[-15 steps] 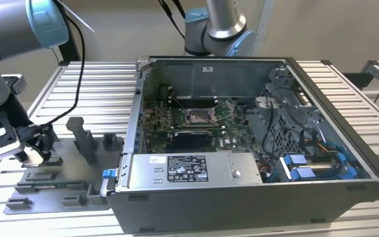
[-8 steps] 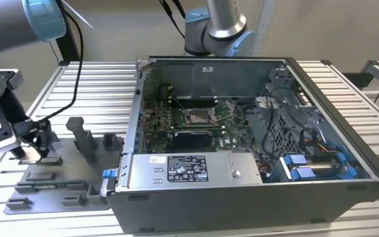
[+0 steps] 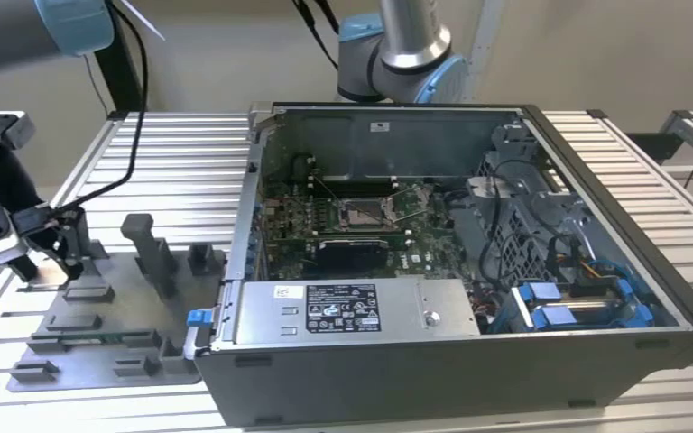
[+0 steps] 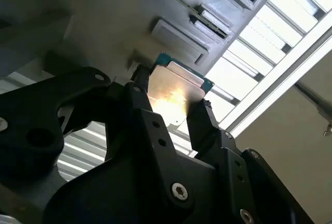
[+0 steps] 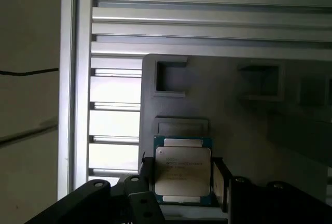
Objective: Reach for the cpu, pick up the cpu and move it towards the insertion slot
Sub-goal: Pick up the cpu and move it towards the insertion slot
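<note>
The cpu is a small square chip with a silvery top and a green edge, and it sits between the black fingers of my gripper. In the second wrist view the fingers press on two opposite sides of the cpu, so the gripper is shut on it just above the grey fixture plate. In the exterior view my gripper hangs over the far-left end of that plate. The insertion slot, a silver-framed socket, lies inside the open computer case, well off to the exterior view's right.
Upright grey blocks stand on the fixture plate between my gripper and the case. A slatted metal table carries everything. The case's near wall and a silver power supply rise in front of the board. A second arm's base stands behind the case.
</note>
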